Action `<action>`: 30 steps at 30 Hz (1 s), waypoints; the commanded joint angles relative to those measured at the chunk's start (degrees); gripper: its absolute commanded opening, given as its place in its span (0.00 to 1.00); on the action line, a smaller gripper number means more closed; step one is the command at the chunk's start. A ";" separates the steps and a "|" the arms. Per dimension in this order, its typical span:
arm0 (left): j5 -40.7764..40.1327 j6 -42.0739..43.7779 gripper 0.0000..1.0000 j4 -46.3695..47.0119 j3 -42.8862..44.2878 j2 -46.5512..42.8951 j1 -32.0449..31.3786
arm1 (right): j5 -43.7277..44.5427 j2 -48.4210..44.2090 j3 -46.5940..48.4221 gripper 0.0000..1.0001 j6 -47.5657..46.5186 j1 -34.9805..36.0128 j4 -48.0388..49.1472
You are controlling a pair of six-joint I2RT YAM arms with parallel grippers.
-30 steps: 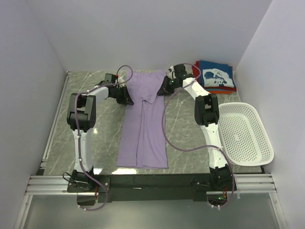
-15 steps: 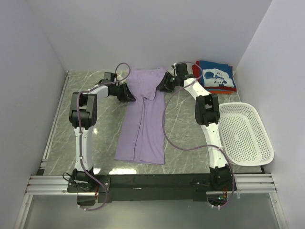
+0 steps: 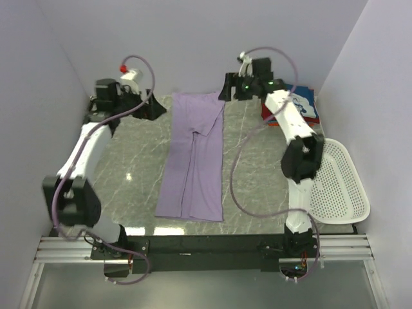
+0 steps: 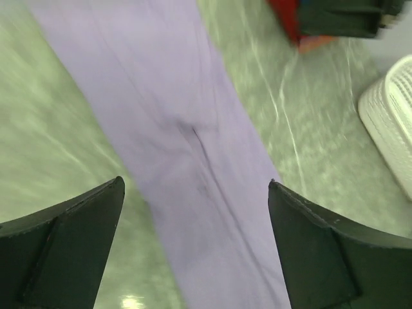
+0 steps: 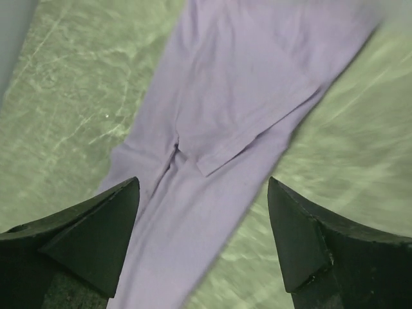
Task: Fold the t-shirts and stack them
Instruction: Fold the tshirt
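We hold the left gripper (image 3: 158, 110) and right gripper (image 3: 225, 91) with jaws spread and empty, one either side of the far end of the lavender t-shirt (image 3: 192, 164). It lies flat between them, long axis running back toward our bases, equally near both arms.

Fixed overhead view from behind, two downward wrist views (shared: lavender t-shirt (image 3: 193, 161))

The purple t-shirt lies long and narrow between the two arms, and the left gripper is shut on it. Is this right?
Not quite: the left gripper is open and clear of the purple t-shirt, as the left wrist view shows.
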 commanded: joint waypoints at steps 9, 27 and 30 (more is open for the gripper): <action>1.37 29.28 0.99 -2.72 -4.65 -21.57 3.44 | 9.80 -36.90 -19.45 1.00 -35.42 10.21 -4.17; 10.80 97.53 0.80 -38.17 -53.06 -54.97 -1.91 | 24.99 -53.70 -77.35 0.80 -41.85 47.93 7.09; 9.91 97.80 0.73 -38.09 -55.71 -56.47 -3.93 | 25.26 -52.02 -79.37 0.75 -41.50 49.96 9.12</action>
